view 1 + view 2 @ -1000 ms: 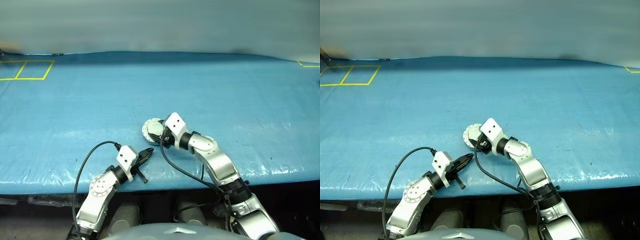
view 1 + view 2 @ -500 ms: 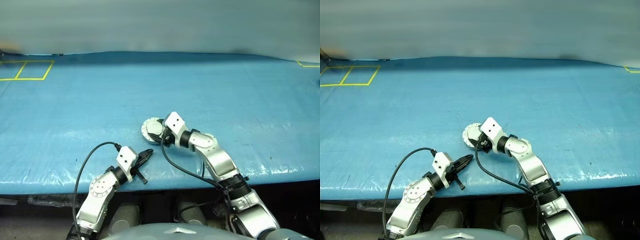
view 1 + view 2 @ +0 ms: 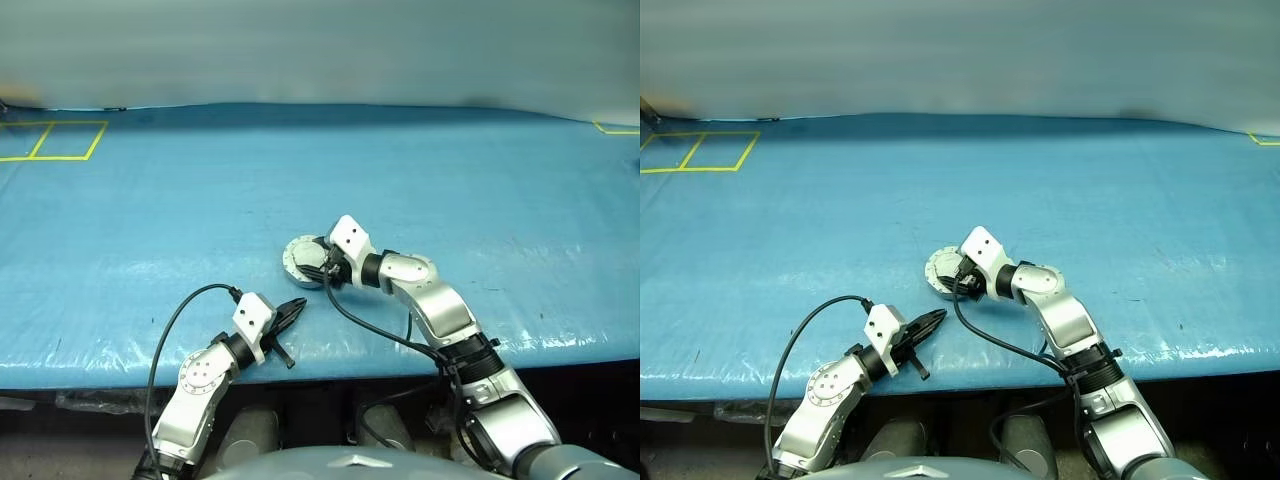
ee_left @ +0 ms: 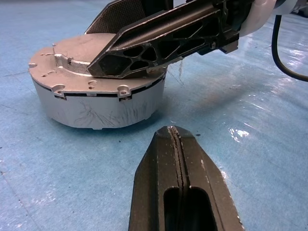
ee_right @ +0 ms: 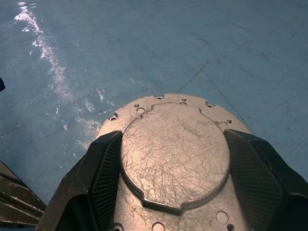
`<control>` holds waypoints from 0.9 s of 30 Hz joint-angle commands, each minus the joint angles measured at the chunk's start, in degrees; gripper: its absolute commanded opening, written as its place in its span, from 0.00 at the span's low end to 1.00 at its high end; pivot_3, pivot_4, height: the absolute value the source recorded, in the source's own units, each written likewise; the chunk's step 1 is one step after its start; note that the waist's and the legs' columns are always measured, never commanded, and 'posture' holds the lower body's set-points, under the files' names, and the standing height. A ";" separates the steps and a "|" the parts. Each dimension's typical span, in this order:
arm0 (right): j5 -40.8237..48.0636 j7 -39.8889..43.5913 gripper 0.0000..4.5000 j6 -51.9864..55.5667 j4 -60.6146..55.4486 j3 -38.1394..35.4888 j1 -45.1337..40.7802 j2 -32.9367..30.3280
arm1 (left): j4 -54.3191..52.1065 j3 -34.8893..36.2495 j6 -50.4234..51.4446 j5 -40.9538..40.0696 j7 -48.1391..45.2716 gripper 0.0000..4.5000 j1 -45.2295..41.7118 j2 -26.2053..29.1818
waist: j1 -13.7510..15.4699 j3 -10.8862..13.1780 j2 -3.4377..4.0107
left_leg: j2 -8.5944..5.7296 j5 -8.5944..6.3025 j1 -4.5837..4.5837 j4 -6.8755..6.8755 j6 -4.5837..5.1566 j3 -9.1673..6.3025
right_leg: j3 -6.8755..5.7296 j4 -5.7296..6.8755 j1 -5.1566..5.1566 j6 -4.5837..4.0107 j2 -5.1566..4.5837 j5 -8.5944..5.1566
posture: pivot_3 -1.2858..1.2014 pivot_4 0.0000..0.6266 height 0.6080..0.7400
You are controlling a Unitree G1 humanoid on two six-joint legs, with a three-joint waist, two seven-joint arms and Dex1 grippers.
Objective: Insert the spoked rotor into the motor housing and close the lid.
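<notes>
The motor housing (image 4: 101,108), a short silver-grey metal cup, stands on the blue table (image 3: 450,190) near its front middle. The lid (image 5: 175,154) lies flat on top of it, grey outer face up, raised round centre showing. My right gripper (image 3: 318,266) is closed on the lid's raised centre. Its black fingers (image 4: 159,36) lie across the lid, one on each side of the raised centre. My left gripper (image 3: 295,307) is shut and empty. It lies low by the table's front edge, pointing at the housing from a short way off. The spoked rotor is hidden.
Yellow tape squares (image 3: 55,140) mark the far left corner of the table and a yellow tape corner (image 3: 615,128) marks the far right. The table's front edge (image 3: 330,365) runs just behind my left gripper. A black cable (image 3: 170,320) loops over my left arm.
My right forearm has swung and its wrist has turned a little more to the left. Its fingers have stayed on the lid. The left arm has not moved.
</notes>
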 commanded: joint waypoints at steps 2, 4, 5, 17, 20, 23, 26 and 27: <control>2.91 2.22 0.67 1.81 -1.10 -1.02 -0.57 0.27 | -0.88 0.10 -1.02 -0.50 -0.17 0.00 -0.17 -0.05 | 0.01 0.00 0.00 | 0.00 0.00 0.00 -0.01 0.00 0.00 | 0.00 -0.01 0.00 0.00 0.00 0.00 | 0.52 0.24 1.00; 3.07 2.37 0.67 2.15 -1.27 -1.07 -0.73 0.04 | -0.86 0.07 -0.94 -0.50 -0.19 0.00 -0.26 -0.06 | 0.02 0.00 0.00 | 0.00 0.00 0.00 -0.01 0.00 0.00 | 0.00 -0.01 0.00 0.00 -0.01 0.00 | 0.52 0.24 1.00; 2.83 2.50 0.67 1.86 -1.30 -0.81 -0.81 -0.29 | -0.83 0.03 -0.94 -0.47 -0.24 0.00 -0.32 -0.05 | 0.04 0.00 0.00 | 0.00 0.00 0.00 -0.01 0.00 0.00 | 0.00 -0.01 0.00 0.00 -0.01 0.00 | 0.52 0.24 1.00; 0.91 2.71 0.67 -1.88 0.50 0.42 -1.82 -1.18 | -0.44 -0.01 -1.10 -0.43 -0.22 0.00 -0.56 -0.18 | 0.03 0.00 0.00 | -0.01 -0.01 -0.01 -0.02 0.00 0.00 | 0.00 -0.02 -0.01 0.00 -0.03 0.00 | 0.52 0.24 1.00; 0.82 1.87 0.67 -2.05 1.01 0.45 -1.51 -0.20 | -0.47 0.07 -1.14 -0.39 -0.09 0.00 -0.50 -0.21 | -0.01 0.00 0.00 | 0.00 0.00 -0.01 -0.01 0.00 0.00 | 0.00 -0.01 0.00 0.00 -0.02 0.00 | 0.52 0.24 1.00; 0.41 0.51 0.67 -3.67 1.63 0.18 -0.86 0.84 | -0.49 0.15 -1.19 -0.35 -0.05 0.00 -0.44 -0.13 | -0.04 0.00 0.00 | 0.01 0.00 0.00 -0.01 0.00 0.00 | 0.01 0.01 -0.02 -0.02 -0.01 0.01 | 0.52 0.24 1.00; -0.38 -0.17 0.67 -5.57 2.33 0.52 0.25 1.14 | -0.58 0.24 -1.21 -0.33 -0.01 0.00 -0.39 -0.04 | 0.02 0.00 0.00 | 0.01 0.01 0.00 -0.02 -0.02 0.00 | 0.00 0.01 -0.02 -0.02 -0.01 0.01 | 0.52 0.24 1.00; -0.77 -0.28 0.67 -6.29 2.55 0.73 0.62 1.09 | -0.61 0.24 -1.21 -0.31 0.00 0.00 -0.39 -0.02 | 0.02 0.00 0.00 | 0.01 0.01 0.00 -0.01 -0.02 0.00 | 0.00 0.01 -0.02 -0.02 0.00 0.01 | 0.52 0.24 1.00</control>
